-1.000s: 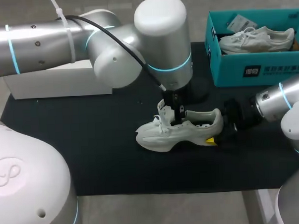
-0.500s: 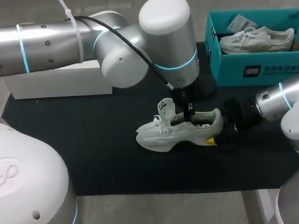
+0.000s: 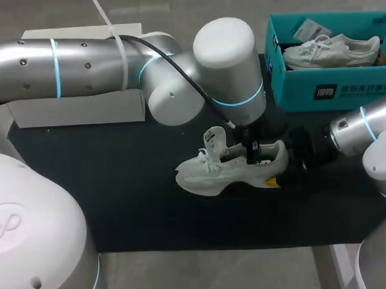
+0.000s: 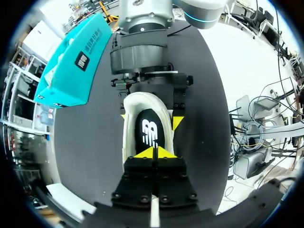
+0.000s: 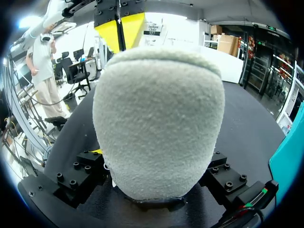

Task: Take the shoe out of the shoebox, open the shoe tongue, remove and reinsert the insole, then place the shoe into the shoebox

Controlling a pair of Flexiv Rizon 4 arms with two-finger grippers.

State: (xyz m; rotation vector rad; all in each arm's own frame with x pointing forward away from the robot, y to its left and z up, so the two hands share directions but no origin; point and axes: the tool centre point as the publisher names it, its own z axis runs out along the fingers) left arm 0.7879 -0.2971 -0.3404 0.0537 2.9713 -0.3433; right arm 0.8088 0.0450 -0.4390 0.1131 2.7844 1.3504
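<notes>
Black matting covers the table, and the teal shoebox sits at its far right corner. On the mat's middle stands the white shoe. The right gripper clamps its heel from both sides, while the left gripper, tips pressed together, hangs over the dark insole.

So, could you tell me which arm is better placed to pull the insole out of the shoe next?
Left, probably. The left pincer hangs right over the black insole inside the shoe, tips together. The right pincer clamps the heel from both sides, steadying it.
</notes>
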